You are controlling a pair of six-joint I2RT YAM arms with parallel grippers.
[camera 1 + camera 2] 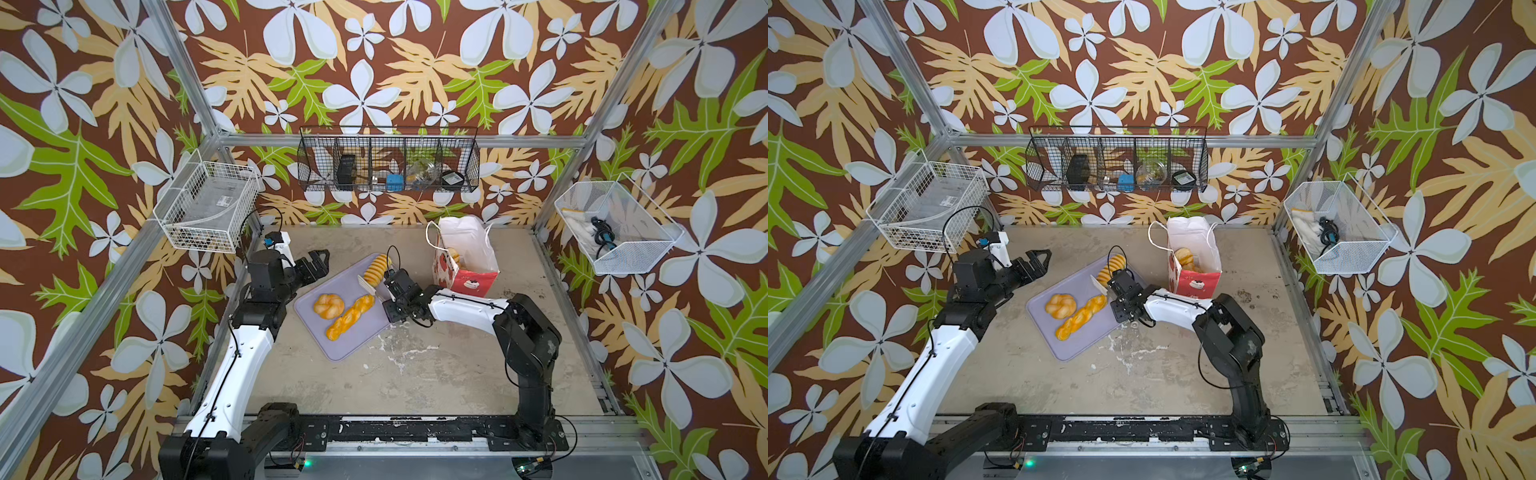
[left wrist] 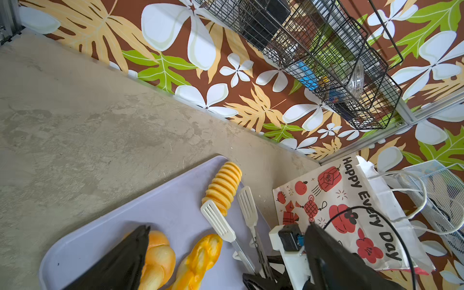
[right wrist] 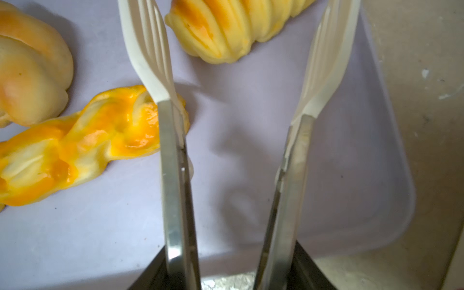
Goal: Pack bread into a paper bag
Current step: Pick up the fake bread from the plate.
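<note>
Your right gripper [image 1: 389,293] is clamped on the metal tongs with white slotted tips [image 3: 148,50], whose arms stand spread with nothing between them, low over the flat lavender tray [image 1: 332,349]. On that tray you have three breads: a ridged golden oval roll [image 1: 377,269] just ahead of the tong tips, a long twisted orange braid [image 1: 350,316] with one end under a tong arm, and a round knotted bun [image 1: 328,305] beside it. The upright white paper bag with red cartoon prints [image 1: 469,282] stands just beside the tray, with bread [image 1: 454,254] inside. Your left gripper [image 1: 316,258] hovers wide open and empty at the tray's far corner.
</note>
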